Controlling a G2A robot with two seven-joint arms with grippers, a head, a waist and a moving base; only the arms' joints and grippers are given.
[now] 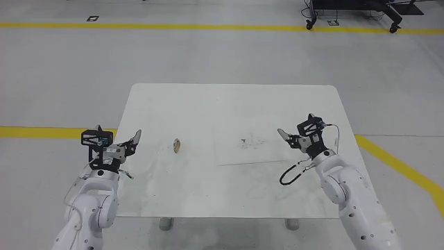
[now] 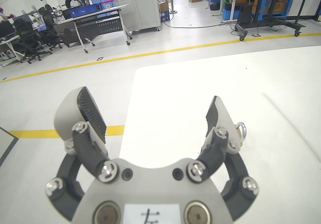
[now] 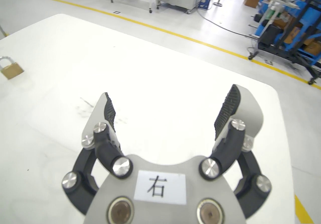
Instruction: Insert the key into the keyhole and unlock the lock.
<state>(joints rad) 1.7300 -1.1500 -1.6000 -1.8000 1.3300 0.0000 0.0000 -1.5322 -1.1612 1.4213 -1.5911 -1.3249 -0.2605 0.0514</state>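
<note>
Brass-bodied, with a silver shackle, the padlock (image 3: 10, 69) stands upright in the right wrist view. In the left wrist view just its shackle loop peeks from behind a finger, and from above it is a small tan spot on the left half of the white table (image 1: 229, 104). The left gripper (image 1: 119, 144) sits at the table's left edge near the lock, and the right gripper (image 1: 298, 130) is over the right side. Both have their fingers spread and empty, with ribbed black pads (image 2: 91, 112) on pale metal.
</note>
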